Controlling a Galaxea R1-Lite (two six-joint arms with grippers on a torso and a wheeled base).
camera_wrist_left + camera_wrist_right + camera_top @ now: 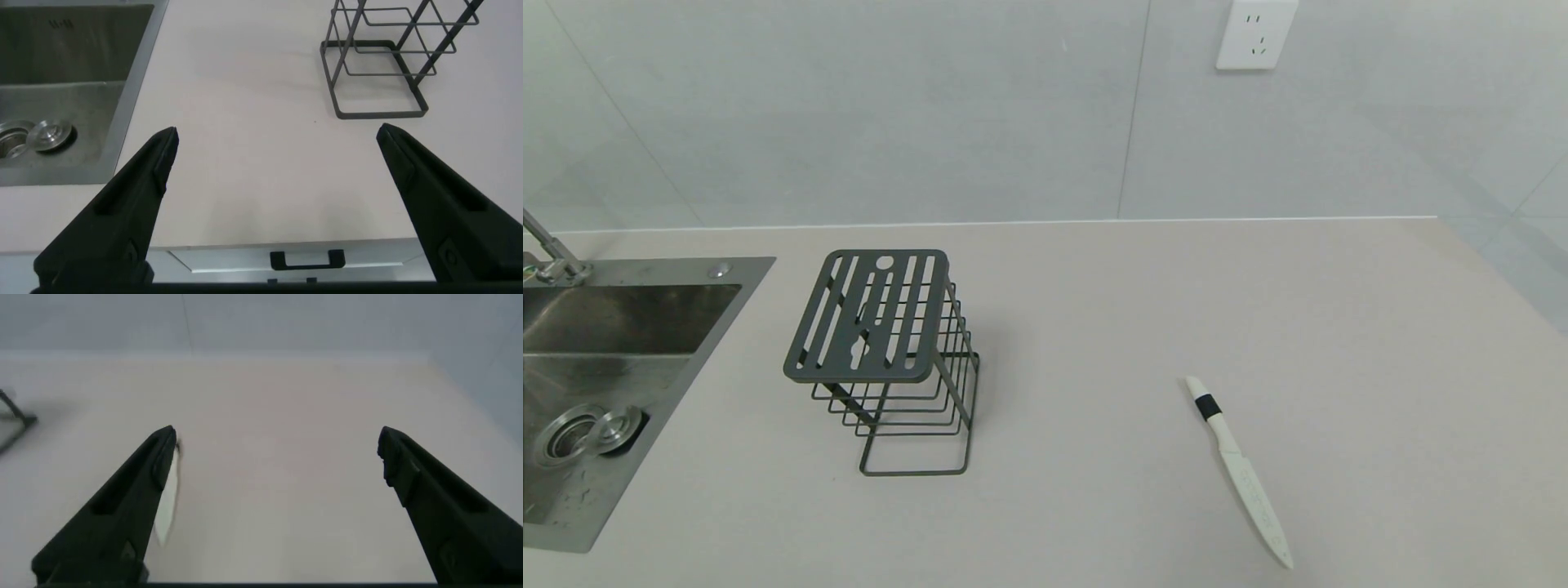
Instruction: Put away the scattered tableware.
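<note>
the left gripper (pixel 276 135) and right gripper (pixel 276 434) are both spread wide, holding nothing. one white knife (pixel 1237 469) lies on the counter (pixel 1094 310) beside the right gripper's finger. one wire rack (pixel 376 73) stands ahead of the left gripper.

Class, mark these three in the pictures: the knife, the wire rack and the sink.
knife (pixel 1240 473), head view, on the blade just past the handle.
wire rack (pixel 870 322), head view, on its slotted top plate.
sink (pixel 645 272), head view, on its back rim.
</note>
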